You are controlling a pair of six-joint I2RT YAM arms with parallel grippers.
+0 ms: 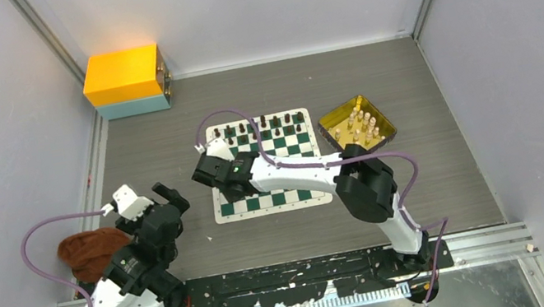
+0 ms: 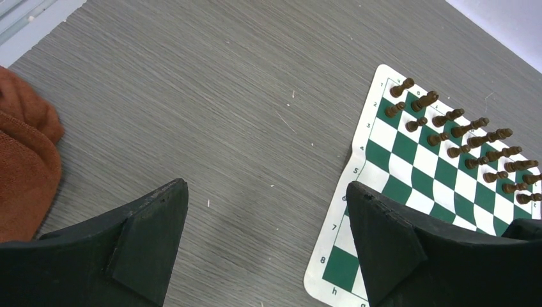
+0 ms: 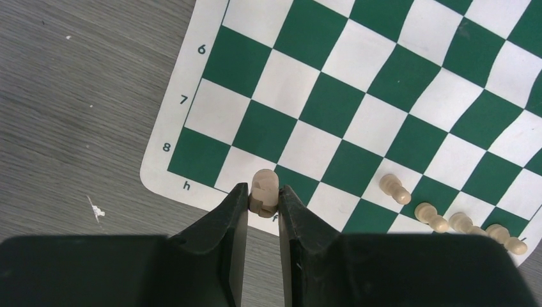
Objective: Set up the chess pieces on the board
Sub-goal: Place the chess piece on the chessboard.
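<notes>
Above the edge of the board (image 3: 358, 115), a little along from the corner marked h and 8, a pale piece (image 3: 263, 184) is held upright, clamped at its body between the fingers of the right gripper (image 3: 262, 192). Its base hangs over the white border and the edge squares, and it appears not yet set down. Several other pale pieces (image 3: 431, 217) are stood further along the same side, and dark pieces (image 2: 470, 128) are lined up on the two rows opposite.

For a good placement, the piece should be carried over the middle of its square (the mat is wavy, and a base set on a ripple may rock). It should then be lowered straight until the base sits flat, and released only then by a small, even opening. The lift-off is best made vertically, so that neither finger brushes the piece.

The left gripper (image 2: 267, 187) is held over the table (image 2: 255, 96) beside the board, fingers spread wide with nothing between them.
</notes>
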